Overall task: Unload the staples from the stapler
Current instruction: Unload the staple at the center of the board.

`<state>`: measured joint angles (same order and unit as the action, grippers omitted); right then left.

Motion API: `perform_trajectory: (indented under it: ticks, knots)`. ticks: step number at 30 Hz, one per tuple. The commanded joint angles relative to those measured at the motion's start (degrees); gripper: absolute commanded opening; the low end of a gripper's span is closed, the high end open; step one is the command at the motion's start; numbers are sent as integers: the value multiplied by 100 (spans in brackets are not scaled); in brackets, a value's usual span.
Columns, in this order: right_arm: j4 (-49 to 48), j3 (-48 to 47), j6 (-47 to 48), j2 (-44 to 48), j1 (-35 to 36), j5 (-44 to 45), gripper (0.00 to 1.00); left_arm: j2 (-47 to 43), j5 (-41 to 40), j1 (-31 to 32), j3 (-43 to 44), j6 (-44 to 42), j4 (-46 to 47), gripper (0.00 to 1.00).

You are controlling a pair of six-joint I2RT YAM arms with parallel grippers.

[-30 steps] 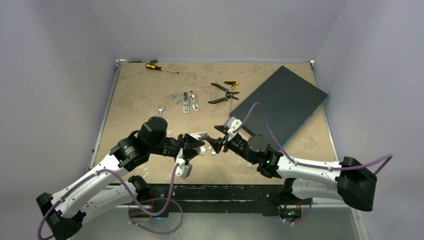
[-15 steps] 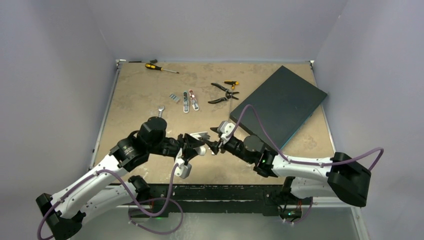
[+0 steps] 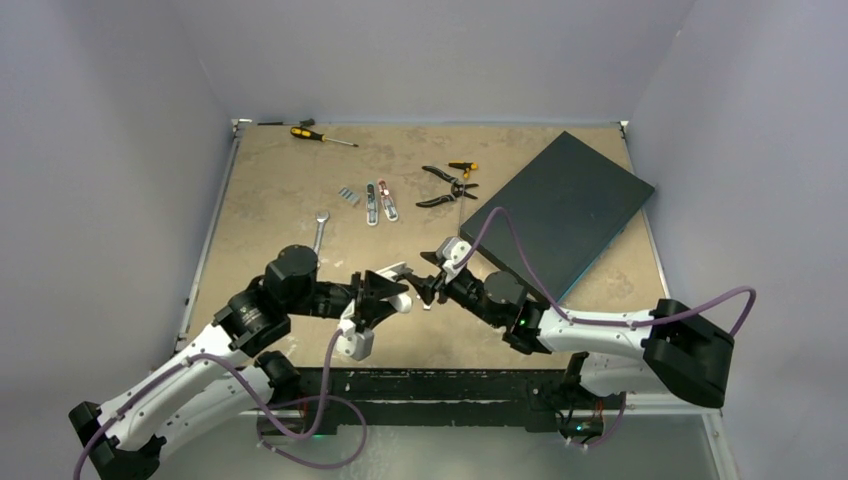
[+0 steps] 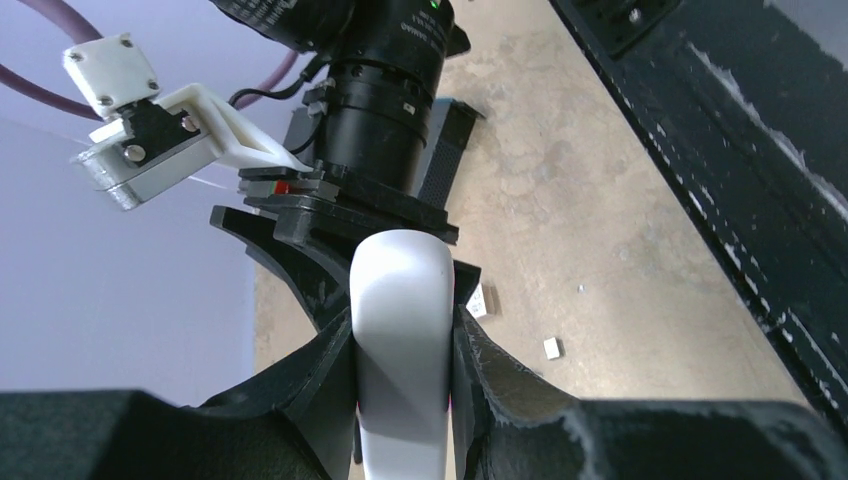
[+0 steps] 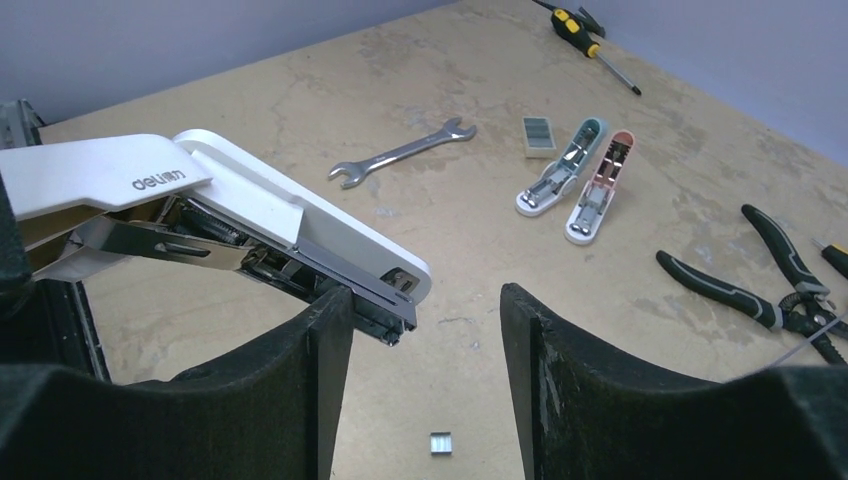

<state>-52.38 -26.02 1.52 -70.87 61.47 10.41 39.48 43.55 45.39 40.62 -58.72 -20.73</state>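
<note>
My left gripper [image 3: 375, 292] is shut on the rear of a white stapler [image 3: 392, 276] and holds it above the table; its fingers clamp the white body [image 4: 402, 340]. In the right wrist view the stapler [image 5: 250, 215] has its lid raised and the metal magazine exposed. My right gripper [image 5: 425, 300] is open, with its left finger [image 5: 300, 400] against the magazine's front end. A small silvery staple block [image 5: 439, 443] lies on the table below. In the left wrist view, two small staple pieces [image 4: 483, 300] lie on the table past the stapler.
A wrench [image 3: 319, 229], two small staplers [image 3: 379, 202] and a staple block [image 3: 348, 195] lie mid-table. Pliers [image 3: 447, 187] lie further right, a screwdriver [image 3: 322, 135] at the back. A dark board [image 3: 560, 205] leans at the right.
My right gripper has moved left up to the stapler's front end. My left arm has drawn back slightly towards the near left, and the stapler's front end has tilted up a little.
</note>
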Motion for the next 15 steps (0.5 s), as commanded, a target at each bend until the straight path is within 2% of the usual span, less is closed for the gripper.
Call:
perform_trajectory:
  ticks: [1,5,7,15]
  knots:
    - [-453,-17,-104,-23,-31,-109,59,-309,966,55,-248,843,1588,0]
    - [-684,67,-180,5,-34,-393,59,-418,1183,46,-582,1462,2640,0]
    - [-775,92,-263,20,-37,-509,59,-419,1216,55,-653,1557,2810,0]
    - [-1136,225,-372,157,-38,-967,59,-294,1088,52,-451,1126,2188,0]
